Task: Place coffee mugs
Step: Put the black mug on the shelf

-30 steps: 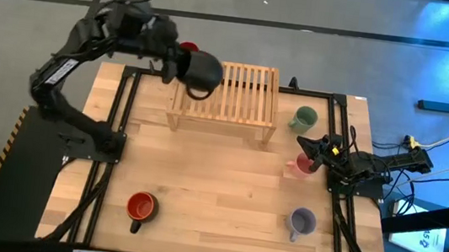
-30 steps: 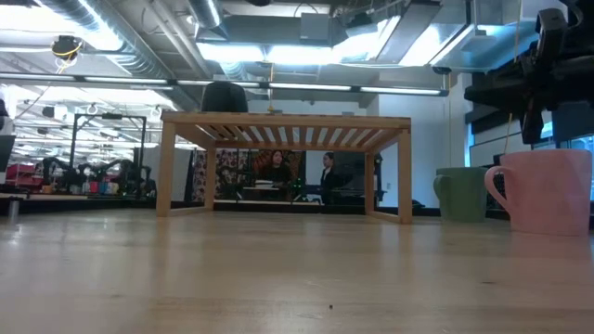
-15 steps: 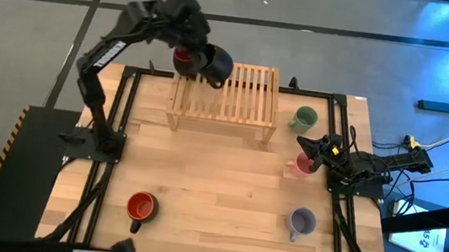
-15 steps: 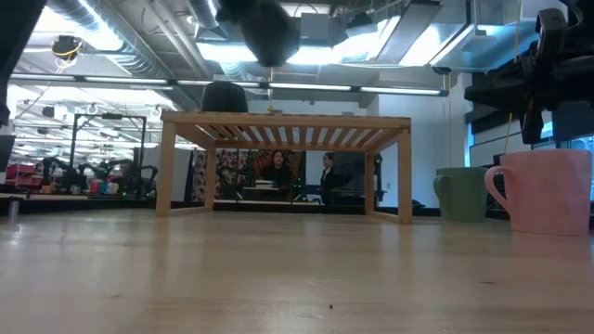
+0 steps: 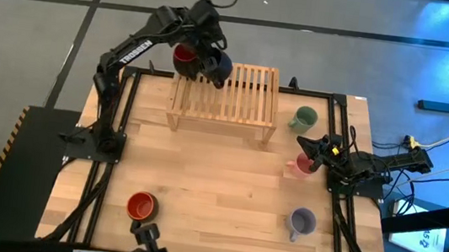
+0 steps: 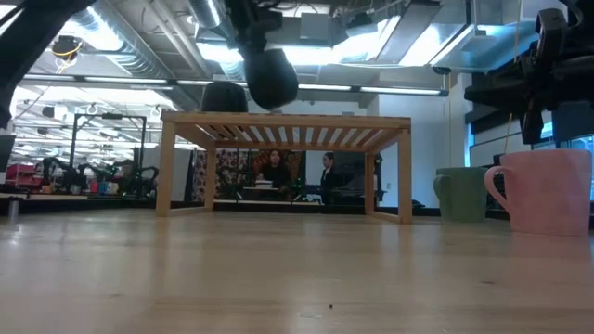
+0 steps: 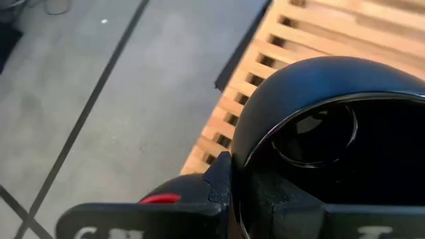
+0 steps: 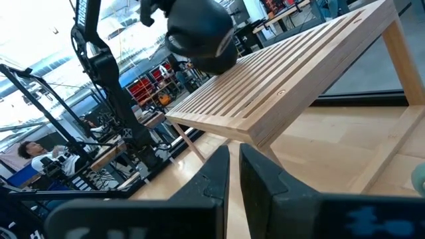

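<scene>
My left gripper [image 5: 208, 56] is shut on the black mug [image 5: 218, 65] and holds it in the air over the far left part of the wooden slatted rack [image 5: 241, 94]. The dark red mug [image 5: 184, 54] stands on the rack's far left corner, right beside it. In the low view the black mug [image 6: 272, 78] hangs above the rack top [image 6: 288, 121]. My right gripper [image 5: 316, 150] waits, shut, just above the pink mug [image 5: 299, 165] at the table's right side. Standing on the table are the pale green mug [image 5: 302, 119], the lavender mug [image 5: 301, 223] and the orange mug [image 5: 141, 207]. My left gripper holds the black mug by its rim [image 7: 247, 156]. One finger [image 7: 219, 178] lies against the outside of the wall; the other is lost in the dark inside. The mug is lifted clear of the rack, its open mouth turned toward the wrist camera.
The rack stands on legs at the table's far middle, with free slats to the right of the black mug. A black frame runs along both table sides. A dark shape [image 5: 148, 249] shows at the near edge. People sit in the room beyond the table.
My left arm has stretched out toward the table's far edge and a little to the right, carrying the black mug over the rack's far left part. In the last half second the mug has come down toward the rack top. The dark shape at the near edge has moved right.
</scene>
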Robot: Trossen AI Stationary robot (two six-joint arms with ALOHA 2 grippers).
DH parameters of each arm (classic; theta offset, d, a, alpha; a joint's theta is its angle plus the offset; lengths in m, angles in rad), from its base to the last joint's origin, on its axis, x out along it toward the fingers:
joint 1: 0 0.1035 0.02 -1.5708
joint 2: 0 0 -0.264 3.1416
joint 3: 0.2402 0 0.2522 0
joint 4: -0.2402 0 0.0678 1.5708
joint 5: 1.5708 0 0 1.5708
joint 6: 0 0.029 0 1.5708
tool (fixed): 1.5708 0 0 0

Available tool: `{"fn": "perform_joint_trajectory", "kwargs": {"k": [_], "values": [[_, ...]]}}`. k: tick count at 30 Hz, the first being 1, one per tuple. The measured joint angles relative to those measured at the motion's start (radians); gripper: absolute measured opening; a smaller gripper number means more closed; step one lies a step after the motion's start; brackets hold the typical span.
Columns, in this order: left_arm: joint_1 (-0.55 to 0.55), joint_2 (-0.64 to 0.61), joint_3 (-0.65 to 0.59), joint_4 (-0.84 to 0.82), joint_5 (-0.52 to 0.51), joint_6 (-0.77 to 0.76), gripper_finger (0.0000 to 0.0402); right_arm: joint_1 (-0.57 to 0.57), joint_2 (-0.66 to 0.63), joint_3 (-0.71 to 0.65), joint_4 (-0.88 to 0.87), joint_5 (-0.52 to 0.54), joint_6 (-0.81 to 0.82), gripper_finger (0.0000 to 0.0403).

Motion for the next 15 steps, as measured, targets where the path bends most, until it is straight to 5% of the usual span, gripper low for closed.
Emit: {"fn": "perform_joint_trajectory", "kwargs": {"k": [15], "values": [[0.013,0.086,-0.001,0.002,-0.041,0.056,0.0014,0.000,0.000,0.000,0.000,0.000,0.000,0.0024]]}}
